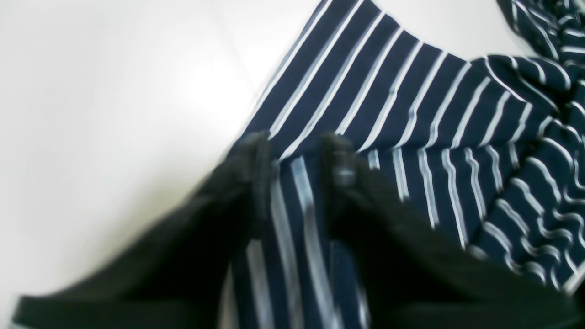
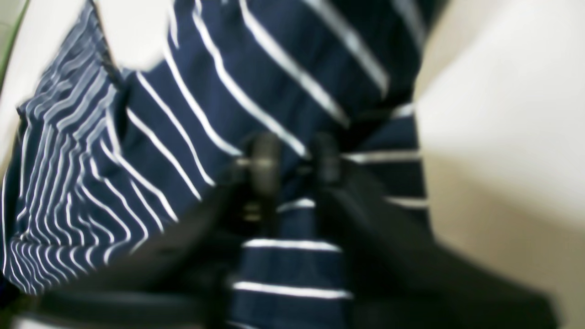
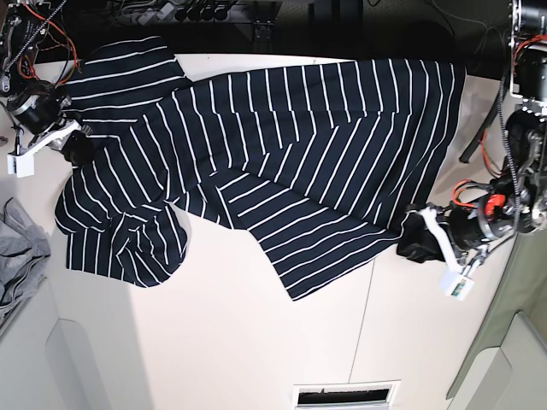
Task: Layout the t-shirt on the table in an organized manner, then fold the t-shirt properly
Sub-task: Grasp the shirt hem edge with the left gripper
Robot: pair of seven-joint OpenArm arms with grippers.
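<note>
The t-shirt [image 3: 282, 162] lay across the upper half of the white tabletop [image 3: 214, 342], most of it spread but not yet flat: a panel was doubled over toward five o'clock, and a sleeve bunched at about eight o'clock of the garment. A grey cloth [image 3: 21, 248] sat at the tabletop's nine o'clock edge, apart from the work.

The step in hand looked like the laying-out, not the folding. The left tool [image 1: 297, 157], at the shirt's four o'clock corner in the base view, had its fingers open above the striped fabric, with nothing between them. The right tool [image 2: 292, 157], at the shirt's ten o'clock edge, had its fingers a little apart above the t-shirt, with no fold pinched between them.

With neither end taken yet, the next move probably called for gripping both, then drawing the two tools apart and lifting slightly, so the doubled panel would fall open. Both grips would want confirming first; a loose hold would slip as tension came on.
</note>
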